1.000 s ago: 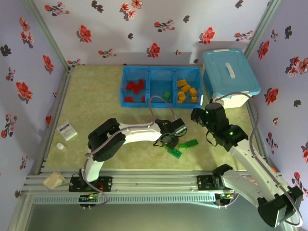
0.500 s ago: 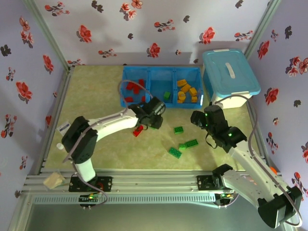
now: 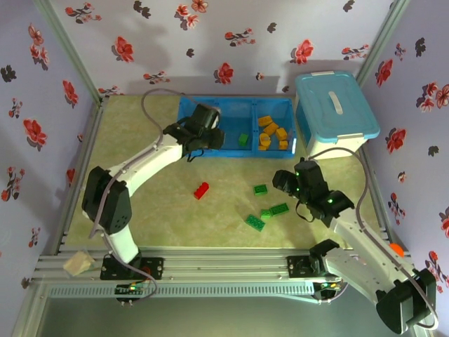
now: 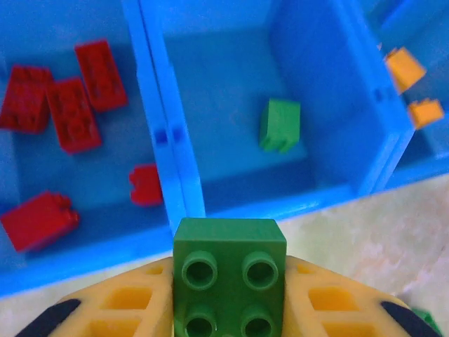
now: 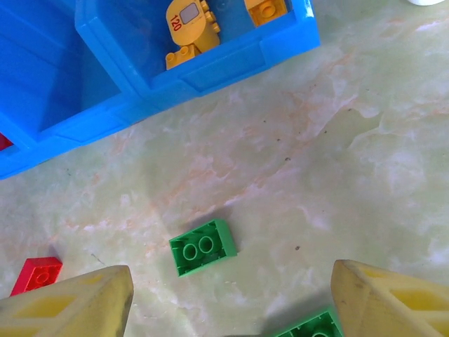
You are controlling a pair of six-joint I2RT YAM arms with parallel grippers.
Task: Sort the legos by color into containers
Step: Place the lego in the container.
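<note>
A green brick (image 4: 229, 270) clamped in the left gripper (image 3: 201, 135) over the blue tray (image 4: 179, 175), right gripper (image 5: 228, 298) open above the worktop (image 5: 337, 154).

Left arm reaches far forward, left tool (image 4: 229, 298) clamped on a green brick (image 4: 229, 270); right tool (image 5: 231, 298) hovers, fingers spread wide.

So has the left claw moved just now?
Yes. The left claw, holding a green brick, went away from the loose bricks, up to the tray's front edge.
</note>
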